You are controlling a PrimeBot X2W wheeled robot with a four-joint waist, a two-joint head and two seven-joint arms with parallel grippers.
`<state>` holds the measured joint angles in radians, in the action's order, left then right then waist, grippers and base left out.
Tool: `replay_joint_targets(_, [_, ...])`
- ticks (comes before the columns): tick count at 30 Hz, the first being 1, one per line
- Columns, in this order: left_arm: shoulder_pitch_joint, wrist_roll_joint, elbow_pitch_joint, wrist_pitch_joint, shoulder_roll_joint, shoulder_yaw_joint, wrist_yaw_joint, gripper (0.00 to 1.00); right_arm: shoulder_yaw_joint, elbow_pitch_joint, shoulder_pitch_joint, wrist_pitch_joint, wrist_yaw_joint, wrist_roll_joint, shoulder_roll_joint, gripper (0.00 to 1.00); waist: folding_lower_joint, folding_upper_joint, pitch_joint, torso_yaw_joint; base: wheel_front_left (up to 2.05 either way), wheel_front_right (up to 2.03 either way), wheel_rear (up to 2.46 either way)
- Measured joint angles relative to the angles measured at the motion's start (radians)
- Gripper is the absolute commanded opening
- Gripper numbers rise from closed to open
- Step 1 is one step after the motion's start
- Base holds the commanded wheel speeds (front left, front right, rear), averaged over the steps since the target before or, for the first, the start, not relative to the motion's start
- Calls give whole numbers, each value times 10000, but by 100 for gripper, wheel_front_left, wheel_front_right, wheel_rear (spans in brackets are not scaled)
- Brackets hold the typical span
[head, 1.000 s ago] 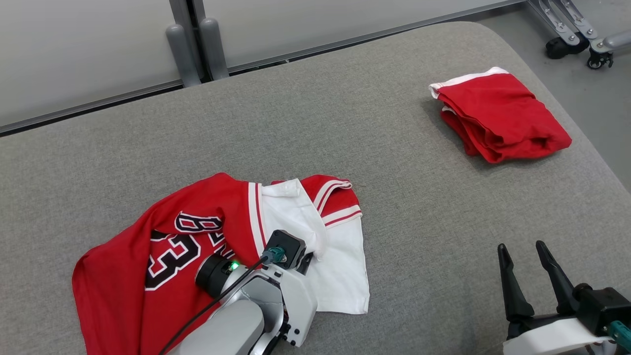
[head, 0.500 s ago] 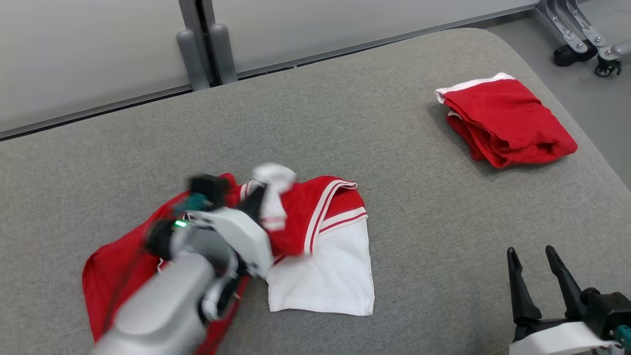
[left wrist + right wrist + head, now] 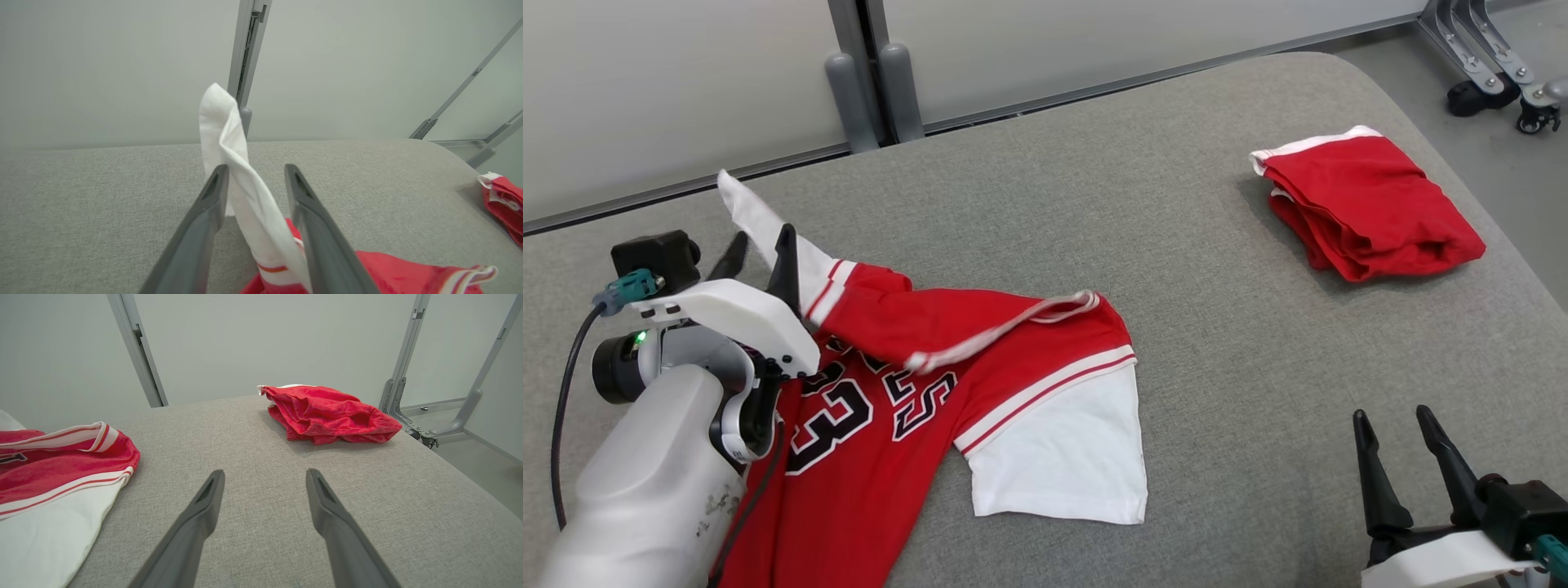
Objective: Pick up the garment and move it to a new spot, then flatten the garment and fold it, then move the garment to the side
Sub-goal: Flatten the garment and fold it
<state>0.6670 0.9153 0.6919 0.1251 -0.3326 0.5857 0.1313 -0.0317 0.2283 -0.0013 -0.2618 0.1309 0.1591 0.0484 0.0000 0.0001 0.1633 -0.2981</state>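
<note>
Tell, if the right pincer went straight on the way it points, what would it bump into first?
Likely the folded red garment, across bare grey cushion; depth is unclear, so the right pincer might graze cushion first.

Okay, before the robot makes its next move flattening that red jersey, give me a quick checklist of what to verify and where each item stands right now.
1. Cloth clear of the left gripper: not ok; jaws apart, but the white left sleeve hangs between them.
2. That left sleeve flat: not ok; twisted and lifted off the grey cushion.
3. Body of the jersey flat: not ok; a red fold lies across its top.
4. The white right sleeve flat: ok.
5. The right gripper free: ok; jaws open, empty.
6. The folded red garment out of the way: ok; it lies apart at the far right.
</note>
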Motion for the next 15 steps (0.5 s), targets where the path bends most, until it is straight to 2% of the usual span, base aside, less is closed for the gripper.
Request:
replay_joint_targets(5, [-427, -102, -136, 1020, 82, -109, -278, 100, -176, -81, 150, 0, 0, -42, -2, 100, 0, 0, -168, 170, 0, 0, 0])
replay_joint_targets(8, [-1222, -395, -936, 1336, 17, -568, -136, 100, -309, -240, 167, 0, 0, -136, 0, 100, 0, 0, -302, 332, 0, 0, 0])
replay_joint_targets(12, [-2934, -1586, -3467, 1384, -8, -2437, 336, 100, -543, -479, 291, 0, 0, -362, -4, 100, 0, 0, -483, 646, 0, 0, 0])
replay_joint_targets(15, [-4938, -2596, -5010, 1381, 437, -3555, 619, 100, -738, -614, 399, -2, 0, -462, 2, 100, 0, 0, -694, 887, 0, 0, 0])
